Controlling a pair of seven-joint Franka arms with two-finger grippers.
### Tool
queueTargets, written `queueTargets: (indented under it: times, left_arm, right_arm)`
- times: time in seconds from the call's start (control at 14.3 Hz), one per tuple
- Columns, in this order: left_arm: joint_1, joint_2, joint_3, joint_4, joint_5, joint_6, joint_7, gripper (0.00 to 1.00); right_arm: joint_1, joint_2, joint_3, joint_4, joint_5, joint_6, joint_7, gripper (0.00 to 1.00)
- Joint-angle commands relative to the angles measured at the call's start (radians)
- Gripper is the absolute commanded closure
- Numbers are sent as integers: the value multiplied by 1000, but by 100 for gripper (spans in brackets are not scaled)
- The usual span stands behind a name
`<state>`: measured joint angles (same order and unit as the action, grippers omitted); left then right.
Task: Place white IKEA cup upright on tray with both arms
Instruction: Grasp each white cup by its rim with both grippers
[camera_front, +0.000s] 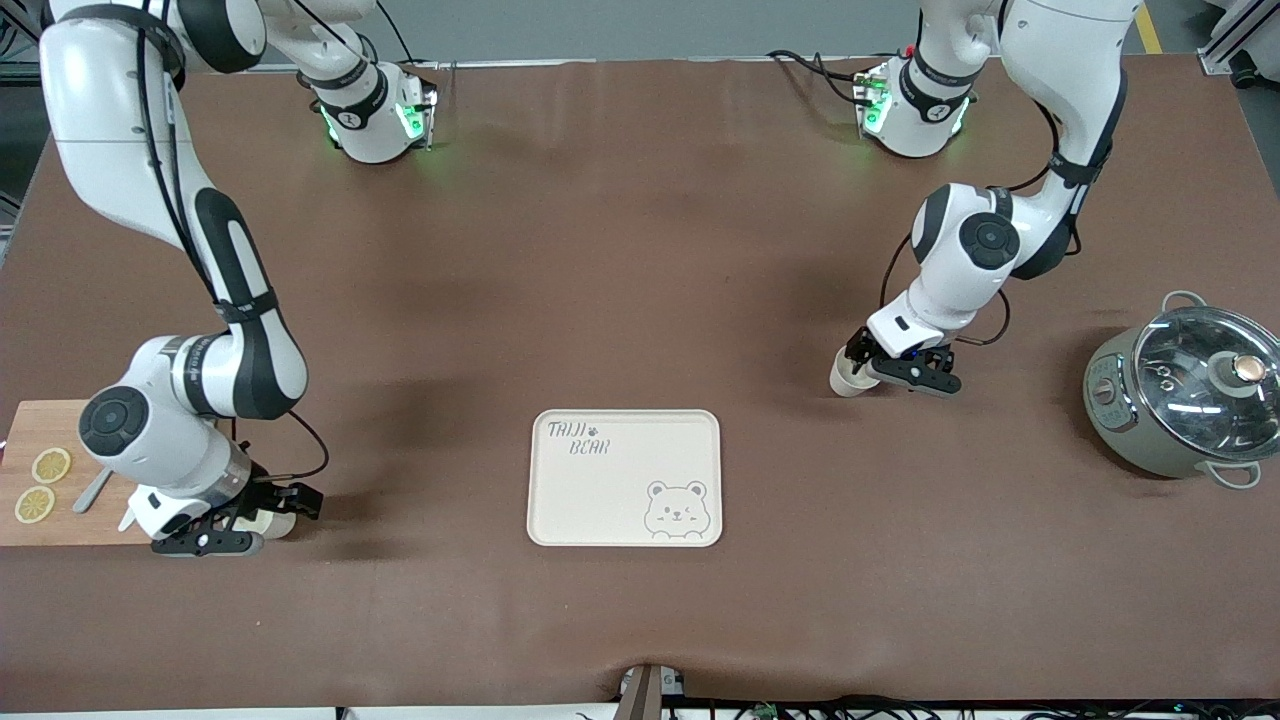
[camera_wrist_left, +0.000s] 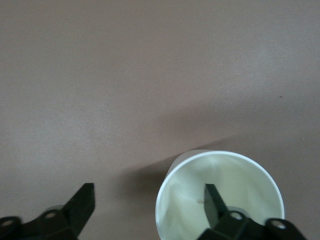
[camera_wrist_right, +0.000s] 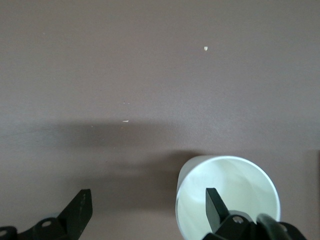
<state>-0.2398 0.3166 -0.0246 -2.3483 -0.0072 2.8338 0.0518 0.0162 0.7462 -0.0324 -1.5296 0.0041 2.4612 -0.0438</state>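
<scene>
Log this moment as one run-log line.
left gripper: open, one finger inside white cup | right gripper: open, one finger inside second cup | tray: bare

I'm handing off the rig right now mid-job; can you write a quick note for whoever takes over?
Left gripper: open, low over the brown table, one finger inside the mouth of a white plastic cup, the other outside its wall; not closed on it.
Right gripper: open, same straddle on a second white cup, beside the wooden cutting board.
The flat cream rectangular tray with the bear drawing sits mid-table, nothing on it.
Done: both grippers positioned at the cups.
Left: close, lift, set both cups upright on the tray.
</scene>
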Motion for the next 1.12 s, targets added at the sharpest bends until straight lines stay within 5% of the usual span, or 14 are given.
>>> queueTargets:
  times: [0.0, 0.07, 0.21, 0.49, 0.7, 1.05]
  left_arm:
    - [-4, 36, -3, 35, 12, 9, -43, 100]
    - [-6, 50, -3, 58, 13, 9, -41, 100]
    - [-9, 62, -3, 79, 13, 9, -44, 100]
    - [2, 61, -1, 156, 13, -11, -43, 100]
    - [-3, 65, -1, 309, 13, -193, -47, 100]
    - [-18, 191, -3, 700, 0, -543, -82, 100]
  right_arm:
    - [-10, 36, 3, 28, -22, 18, -56, 0]
    - [-10, 38, 3, 28, -21, 18, -103, 10]
    - [-18, 36, 0, 28, -18, 16, -162, 55]
    - [-32, 33, 0, 31, -22, 18, -165, 94]
    - [-28, 30, 0, 31, -16, 18, -159, 100]
    - [8, 18, 6, 87, 1, 1, -118, 100]
